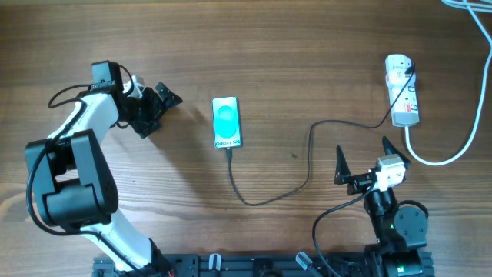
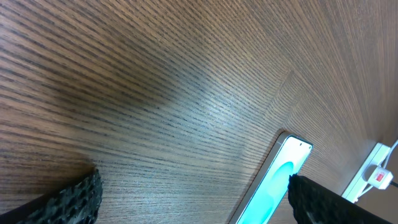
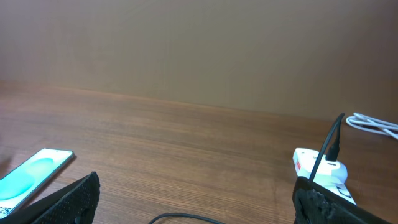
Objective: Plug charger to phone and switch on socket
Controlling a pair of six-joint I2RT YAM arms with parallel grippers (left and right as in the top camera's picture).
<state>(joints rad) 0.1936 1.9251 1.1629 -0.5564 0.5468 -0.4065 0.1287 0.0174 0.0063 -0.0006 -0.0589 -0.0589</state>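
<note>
The phone (image 1: 226, 121) lies flat mid-table with its teal screen lit. It also shows in the left wrist view (image 2: 273, 186) and in the right wrist view (image 3: 31, 177). The black charger cable (image 1: 270, 196) runs from the phone's near short edge, loops right and goes up to the black plug in the white socket strip (image 1: 401, 91). Its tip meets the phone's edge at that end. The socket also shows in the right wrist view (image 3: 320, 169). My left gripper (image 1: 157, 108) is open and empty, left of the phone. My right gripper (image 1: 363, 151) is open and empty, below the socket.
The socket's thick white lead (image 1: 453, 158) curves off to the right and up the table's right side. The arm bases and a black rail (image 1: 231, 265) stand along the front edge.
</note>
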